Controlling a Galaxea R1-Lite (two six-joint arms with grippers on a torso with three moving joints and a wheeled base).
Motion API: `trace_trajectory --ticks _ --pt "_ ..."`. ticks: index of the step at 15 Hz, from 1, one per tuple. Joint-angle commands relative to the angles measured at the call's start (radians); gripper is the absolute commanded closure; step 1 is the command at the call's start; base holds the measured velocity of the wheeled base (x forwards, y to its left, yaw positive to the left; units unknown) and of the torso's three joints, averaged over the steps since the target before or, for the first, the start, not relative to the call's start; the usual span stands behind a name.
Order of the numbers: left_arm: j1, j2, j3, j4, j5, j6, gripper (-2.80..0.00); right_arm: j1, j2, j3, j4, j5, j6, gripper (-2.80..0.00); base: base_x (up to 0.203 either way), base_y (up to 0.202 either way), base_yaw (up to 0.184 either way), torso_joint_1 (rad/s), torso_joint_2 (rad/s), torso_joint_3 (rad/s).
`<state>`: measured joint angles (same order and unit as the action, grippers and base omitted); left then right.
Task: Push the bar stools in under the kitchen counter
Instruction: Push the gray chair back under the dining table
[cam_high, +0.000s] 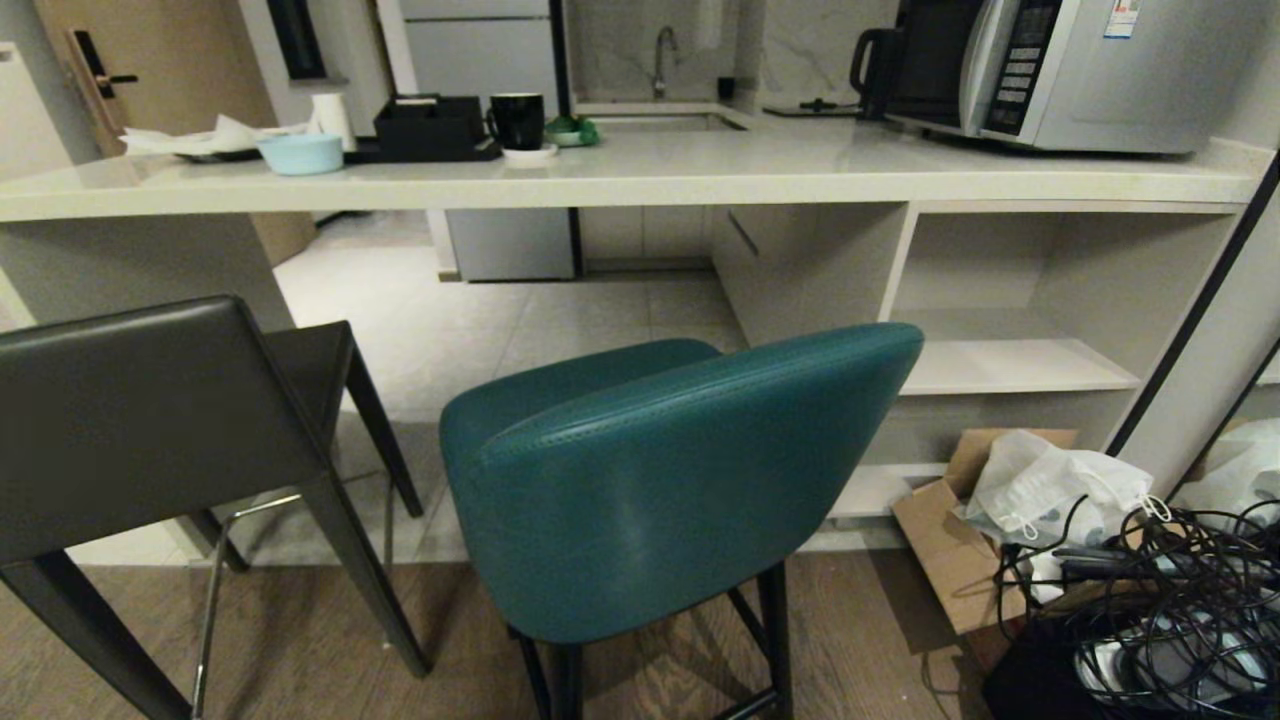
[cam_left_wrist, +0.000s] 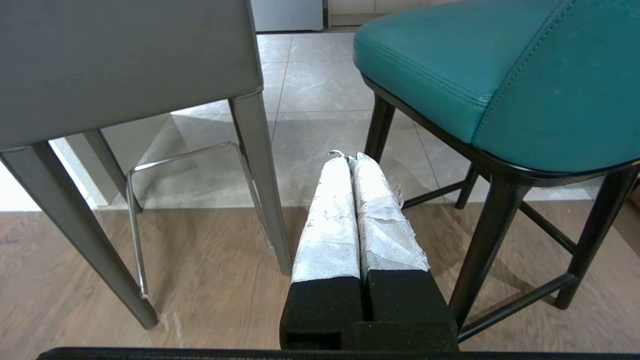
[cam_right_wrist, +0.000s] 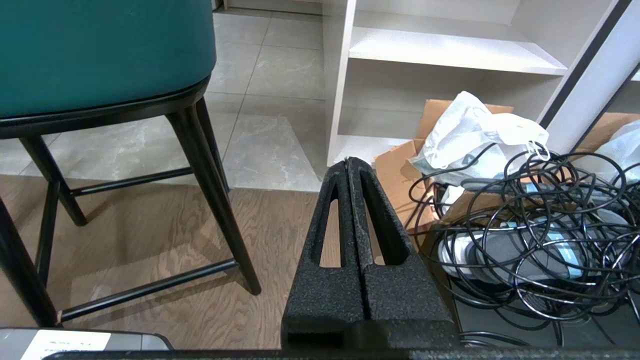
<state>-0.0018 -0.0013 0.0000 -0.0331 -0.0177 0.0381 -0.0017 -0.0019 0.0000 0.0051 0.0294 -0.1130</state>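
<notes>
Head view: teal stool (cam_high: 680, 480) at centre and grey stool (cam_high: 150, 420) at lower left stand short of the desk (cam_high: 640, 175) across the top; wrist views: left tool (cam_left_wrist: 350, 157) and right tool (cam_right_wrist: 348, 162) hang closed, empty; push each backrest squarely forward.

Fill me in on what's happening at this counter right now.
Nothing is being handled yet. The teal stool and the dark grey stool both stand out from the kitchen counter, backs toward the robot. The left gripper hangs shut between the two stools; the right gripper hangs shut beside the teal stool, near a cable tangle.
</notes>
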Motion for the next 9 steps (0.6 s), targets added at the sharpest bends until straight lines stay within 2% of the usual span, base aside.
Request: trace_trajectory --ticks 1,9 --pt "-0.001 0.003 0.015 -0.001 0.005 -0.011 0.00 0.000 0.001 0.000 0.001 0.000 0.004 0.00 0.000 0.000 0.000 0.000 0.00 0.000" --pt "0.002 0.002 0.017 -0.007 0.008 -0.014 0.00 0.000 0.000 0.000 0.001 -0.002 0.009 0.00 0.000 0.000 0.000 0.000 0.00 0.000"
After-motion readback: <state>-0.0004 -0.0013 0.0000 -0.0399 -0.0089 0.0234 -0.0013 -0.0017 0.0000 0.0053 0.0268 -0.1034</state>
